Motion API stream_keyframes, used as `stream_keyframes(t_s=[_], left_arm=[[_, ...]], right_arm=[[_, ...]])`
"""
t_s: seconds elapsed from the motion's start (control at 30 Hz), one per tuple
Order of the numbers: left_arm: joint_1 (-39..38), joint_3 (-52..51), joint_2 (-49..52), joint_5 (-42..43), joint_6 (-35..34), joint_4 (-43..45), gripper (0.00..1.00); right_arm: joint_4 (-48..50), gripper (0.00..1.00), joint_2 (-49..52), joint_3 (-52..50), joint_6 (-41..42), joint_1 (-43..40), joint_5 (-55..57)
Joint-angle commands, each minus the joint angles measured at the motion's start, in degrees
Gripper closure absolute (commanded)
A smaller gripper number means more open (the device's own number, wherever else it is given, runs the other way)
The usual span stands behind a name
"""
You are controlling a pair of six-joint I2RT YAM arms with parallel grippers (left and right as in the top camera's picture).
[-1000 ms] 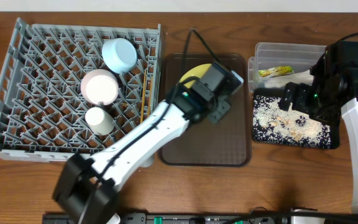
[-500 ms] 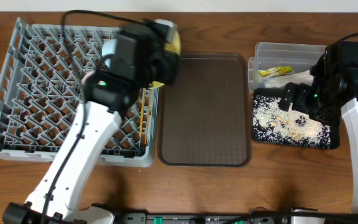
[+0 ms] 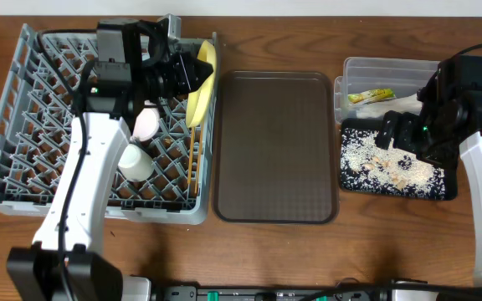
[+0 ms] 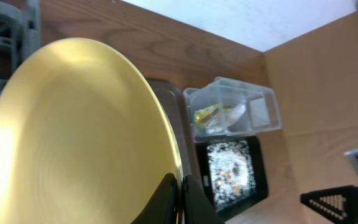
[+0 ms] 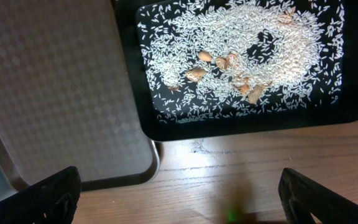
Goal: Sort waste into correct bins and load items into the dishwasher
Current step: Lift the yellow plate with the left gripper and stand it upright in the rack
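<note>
Yellow plate (image 3: 202,84), pinched upright by the left gripper (image 4: 179,199) over the dish rack's (image 3: 23,167) right rim, upper centre-left, may topple between pegs if released askew; right gripper (image 3: 398,135) hangs spread.

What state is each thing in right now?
Yellow plate: on edge at the dish rack, gripped.
Left hand: shut on yellow plate.
Right hand: open, empty.
Black tray: holding rice scraps.
Clear tub: holding snack wrapper.
White cup: in dish rack.

Left: grey plastic dish rack (image 3: 23,167), round yellow plate (image 3: 199,88) at its far-right edge. Centre: dark brown serving tray (image 3: 276,150). Right: clear plastic tub (image 3: 392,71), shallow black tray (image 3: 392,191) just nearer.
</note>
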Motion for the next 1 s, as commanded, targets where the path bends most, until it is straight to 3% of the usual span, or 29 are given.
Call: stream_keyframes(t_s=[0.0,0.2,0.47,0.77,0.97], left_arm=[[0.8,1.1,2.1,5.1,-3.9,2.0,0.93],[0.9,1.0,4.6,1.7,-4.1,2.7,0.93],[0.9,0.5,6.6,-10.3,-3.7,2.4,0.91],[0.9,0.5,6.2,-18.5,5.6,1.4,0.44],[0.6,0.5,0.4,-18.8,7.3,-1.2,0.33]], right_arm=[[-0.1,0.01,0.0,0.2,-0.7,-0.3,0.3],[-0.1,0.01,0.0,0.2,-0.7,-0.3,0.3],[-0.2,0.01,0.0,0.2,-0.7,-0.3,0.3],[-0.2,0.01,0.0,0.2,-0.7,-0.3,0.3],[1.7,0.01,0.0,0.2,-0.7,-0.2,0.1]])
